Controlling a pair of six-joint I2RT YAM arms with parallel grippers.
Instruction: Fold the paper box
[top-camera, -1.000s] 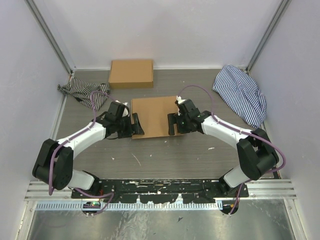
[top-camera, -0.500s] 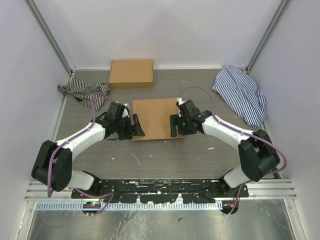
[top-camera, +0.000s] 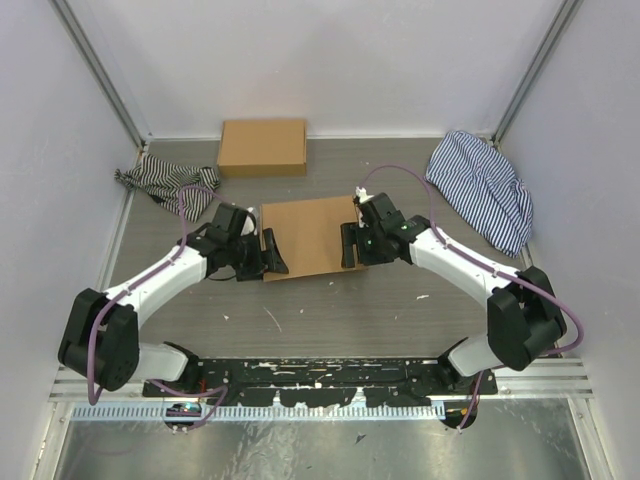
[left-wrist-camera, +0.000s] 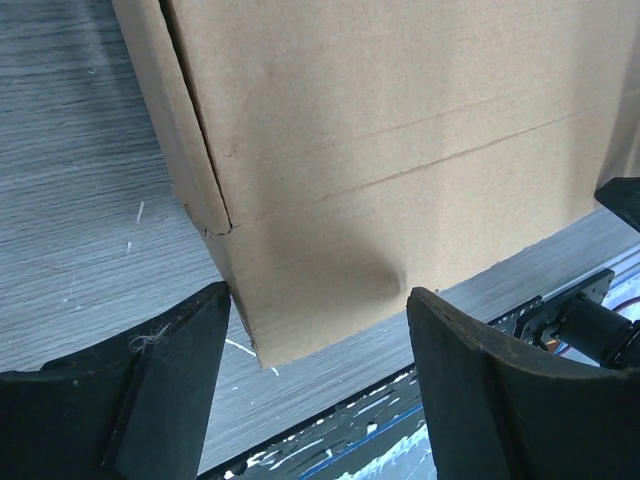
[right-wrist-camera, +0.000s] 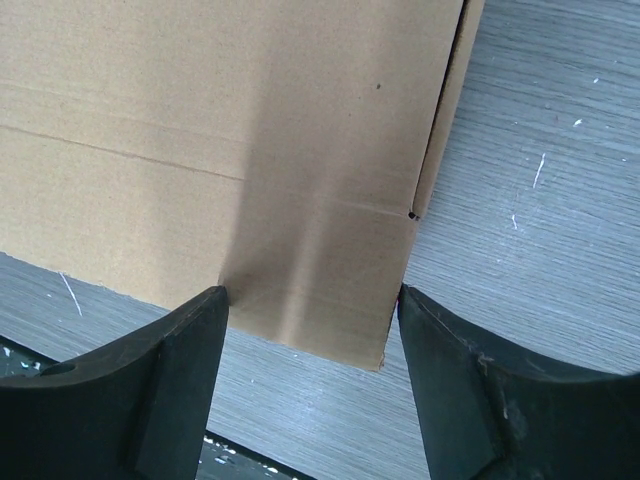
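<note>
1. Grey wood-grain laminate is covering the table (top-camera: 340, 310), flecked with small white scuffs, and plain white walls with aluminium corner posts are closing it in.
2. The paper box (top-camera: 308, 232) is lying flat at the middle of the table, a plain brown rectangle of matte cardboard, between the two arms.
3. The left gripper (top-camera: 272, 250) is sitting at the box's near-left corner with its jaws standing wide apart, clamping nothing.
4. In the left wrist view its blunt black fingers (left-wrist-camera: 150, 390) are flanking that corner. Faint crease lines are running across the sheet, and a narrow side strip is folding down along the edge to a small cut.
5. The right gripper (top-camera: 347, 244) is mirroring it at the near-right corner, jaws spread and gripping nothing.
6. The right wrist view is showing its fingers (right-wrist-camera: 470, 390) on either side of the corner. A thin flap is running along the box's edge, a tiny notch is marking the fold, and a soft shadow is falling on the fine corrugated surface.
7. A second brown cardboard box (top-camera: 263, 147), closed and shallow, is resting by the back wall, well apart from the first.
8. A crumpled dark-and-white striped cloth (top-camera: 160, 183) is lying at far left.
9. A rounded blue-and-white striped fabric bundle (top-camera: 480, 185) is sitting at far right.
</note>
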